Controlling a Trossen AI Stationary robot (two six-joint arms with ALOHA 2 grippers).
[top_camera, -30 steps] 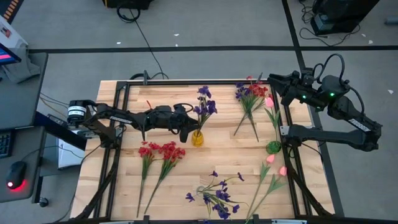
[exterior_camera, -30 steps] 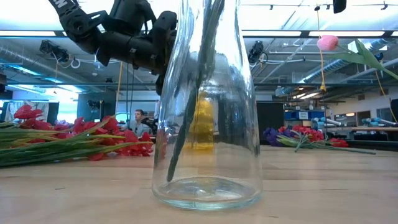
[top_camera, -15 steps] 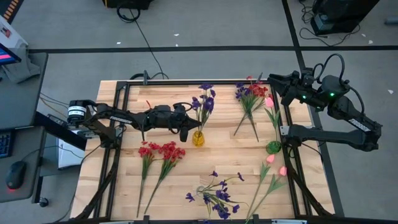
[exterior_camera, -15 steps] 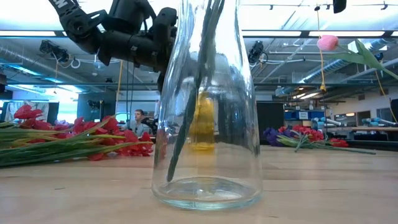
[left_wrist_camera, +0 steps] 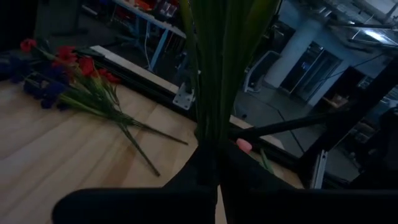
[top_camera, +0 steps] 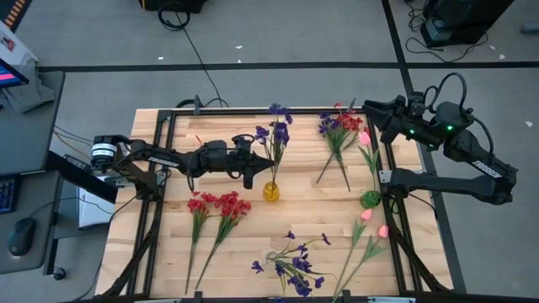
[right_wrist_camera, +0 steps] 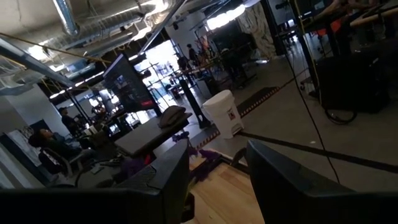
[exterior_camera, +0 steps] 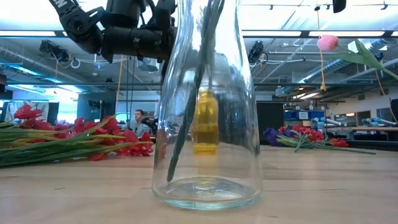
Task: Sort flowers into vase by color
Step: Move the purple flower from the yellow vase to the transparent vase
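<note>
Lifted higher since earlier, the purple flower stands in the yellow vase; only the left wrist view shows its stem pinched between the left fingers.

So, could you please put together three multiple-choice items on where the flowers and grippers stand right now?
1. Where does the stem of the purple sprig held by the left gripper end?
A. In the yellow vase
B. In a green vase
C. Flat on the wood

2. What colour are the flowers lying on the left half of the table?
A. Pink
B. Red
C. Purple

3. What state is the right gripper in?
A. Shut on a tulip
B. Shut on a vase
C. Open and empty

Answers:
1 A: the high view shows the stem running down into the yellow vase.
2 B: the red flowers lie there.
3 C: the right wrist view shows its fingers apart with nothing between.
</note>
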